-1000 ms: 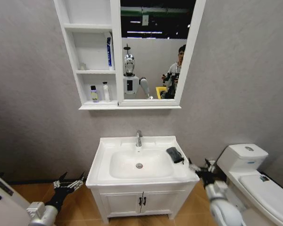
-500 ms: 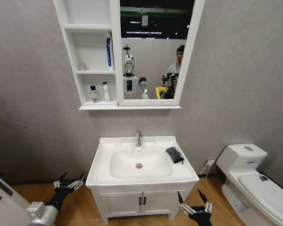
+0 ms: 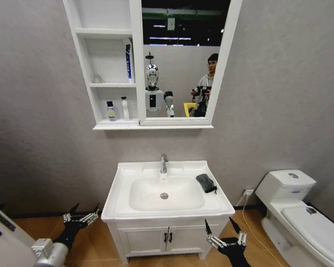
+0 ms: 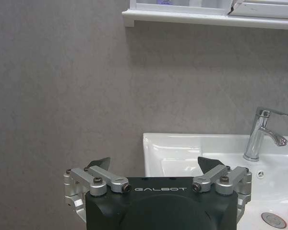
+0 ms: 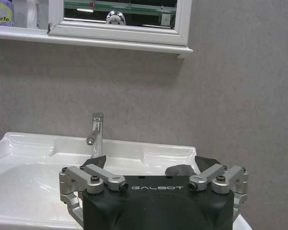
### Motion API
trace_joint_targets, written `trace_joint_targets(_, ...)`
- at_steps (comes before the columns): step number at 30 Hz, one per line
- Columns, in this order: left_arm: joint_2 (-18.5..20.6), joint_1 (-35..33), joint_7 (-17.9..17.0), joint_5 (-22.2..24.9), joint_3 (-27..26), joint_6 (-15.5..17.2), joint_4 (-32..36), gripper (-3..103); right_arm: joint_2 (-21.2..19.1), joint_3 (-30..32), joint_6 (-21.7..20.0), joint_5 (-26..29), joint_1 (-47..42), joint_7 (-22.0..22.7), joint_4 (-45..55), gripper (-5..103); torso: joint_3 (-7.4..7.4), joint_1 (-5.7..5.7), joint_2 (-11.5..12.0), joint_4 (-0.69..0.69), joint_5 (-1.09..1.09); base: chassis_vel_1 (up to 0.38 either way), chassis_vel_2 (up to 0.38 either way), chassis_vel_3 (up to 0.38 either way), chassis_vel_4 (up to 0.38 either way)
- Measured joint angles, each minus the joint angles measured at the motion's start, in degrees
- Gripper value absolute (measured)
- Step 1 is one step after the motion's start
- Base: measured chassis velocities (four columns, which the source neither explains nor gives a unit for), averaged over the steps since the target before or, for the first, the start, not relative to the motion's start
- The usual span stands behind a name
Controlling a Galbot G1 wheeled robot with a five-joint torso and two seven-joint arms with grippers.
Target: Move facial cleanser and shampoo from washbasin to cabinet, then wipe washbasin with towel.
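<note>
The washbasin [image 3: 168,192] sits on a low white two-door vanity [image 3: 166,239] against the grey wall, its chrome faucet [image 3: 163,163] at the middle of the back edge and the red-ringed drain [image 3: 164,196] in the bowl. The towel [image 3: 206,183], a small dark cloth, lies crumpled on the basin's right rim, near the back right corner. Above hangs the cabinet [image 3: 108,67], its three niches stacked to the left of the mirror [image 3: 181,58]: a blue-and-white tube [image 3: 128,63] stands at the right side of the middle niche, and a small purple-labelled bottle [image 3: 111,111] and a slim white bottle [image 3: 125,108] stand side by side in the bottom one (which is cleanser and which shampoo cannot be told). The left gripper [image 3: 82,216] hangs in front of the vanity's left side, above the basin's height, jaws spread and empty. The right gripper [image 3: 225,233] hovers in front of the vanity's right side, above the basin's height, jaws likewise spread with nothing between them. A white toilet [image 3: 300,214] stands to the right
</note>
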State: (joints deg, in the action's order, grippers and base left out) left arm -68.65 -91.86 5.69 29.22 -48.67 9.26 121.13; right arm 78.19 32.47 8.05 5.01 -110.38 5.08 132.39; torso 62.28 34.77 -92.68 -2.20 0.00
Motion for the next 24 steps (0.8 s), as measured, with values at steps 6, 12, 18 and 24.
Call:
trace_joint_targets(6,0.0,0.0,0.0,0.0,0.0,0.0,0.0,100,-0.04,0.0,-0.03,0.09,0.12,0.0,-0.19,100,0.0,0.0,0.0,0.0,0.0,0.0,0.0,0.0,0.0)
trace_joint_targets(12,0.0,0.0,0.0,0.0,0.0,0.0,0.0,100,-0.06,0.01,-0.06,0.15,0.19,0.0,-0.31,100,0.0,0.02,0.01,0.0,0.0,0.0,0.0,0.0,0.0)
trace_joint_targets(18,0.0,0.0,0.0,0.0,0.0,0.0,0.0,100,-0.06,0.02,-0.07,0.19,0.24,0.0,-0.37,100,0.01,0.04,0.02,0.0,0.0,0.08,-0.069,-0.088,0.087)
trace_joint_targets(24,0.0,0.0,0.0,0.0,0.0,0.0,0.0,100,-0.06,0.03,-0.08,0.21,0.26,0.0,-0.42,100,0.0,-0.02,0.01,-0.01,0.0,0.187,-0.2,-0.196,0.186)
